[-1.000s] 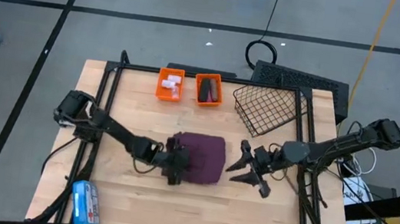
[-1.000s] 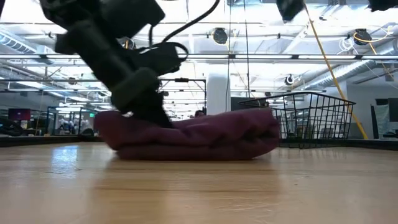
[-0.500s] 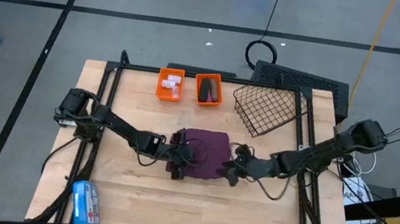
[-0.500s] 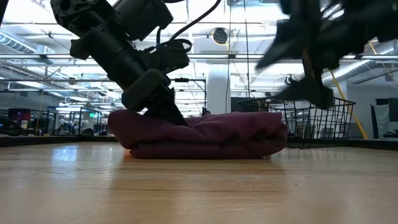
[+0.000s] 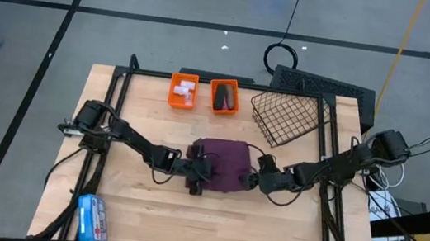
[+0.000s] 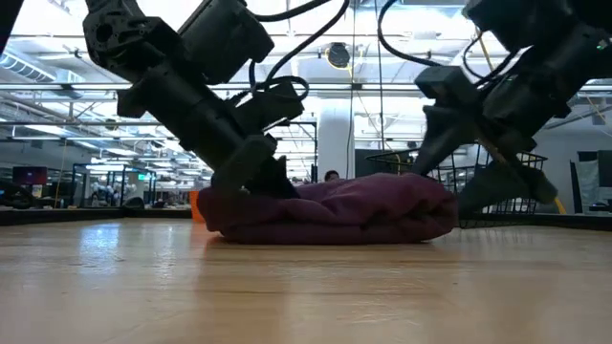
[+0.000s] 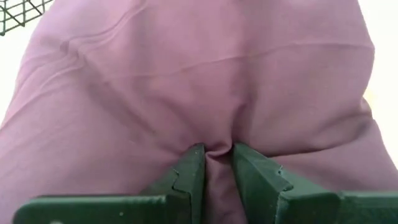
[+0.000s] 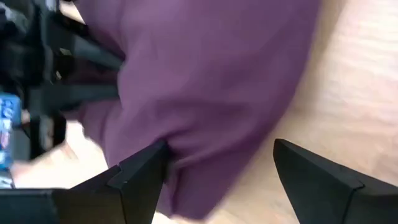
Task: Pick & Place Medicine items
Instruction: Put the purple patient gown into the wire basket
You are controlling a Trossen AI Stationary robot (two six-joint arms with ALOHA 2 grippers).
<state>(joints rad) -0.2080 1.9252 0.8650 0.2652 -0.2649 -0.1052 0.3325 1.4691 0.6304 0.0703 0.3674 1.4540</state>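
Note:
A bunched purple cloth point(image 5: 226, 159) lies mid-table on the wood. My left gripper point(image 5: 201, 177) is at the cloth's near-left edge, shut on it. My right gripper point(image 5: 256, 176) is open at the cloth's right edge; in the right wrist view the cloth point(image 8: 211, 81) reaches in between its spread fingers. Small white bottles point(image 5: 185, 91) lie in the left orange bin by the far edge. A dark oblong point(image 5: 223, 98) lies in the right orange bin. No other medicine item shows. My left gripper point(image 7: 216, 168) pinches a raised fold of the purple cloth point(image 7: 217, 149) between its two fingers, at the cloth's near-left edge. It comes in slanting down from the table's left. The cloth rests on the table point(image 6: 287, 287). My right gripper point(image 8: 227, 171) stands astride the cloth's right edge; whether its fingers point(image 8: 143, 168) touch the cloth I cannot tell.
A black wire basket point(image 5: 286, 117) stands upright at the far right. A blue-and-white packet point(image 5: 91, 219) lies at the near-left corner. Bare wood spreads along the near side. A black frame point(image 5: 117, 108) runs round the table.
My right gripper has swung from the right side of the table toward the cloth and come down at its right edge, opening. My left gripper has moved toward the table's right with the cloth, which has slid a little rightward and bunched up.

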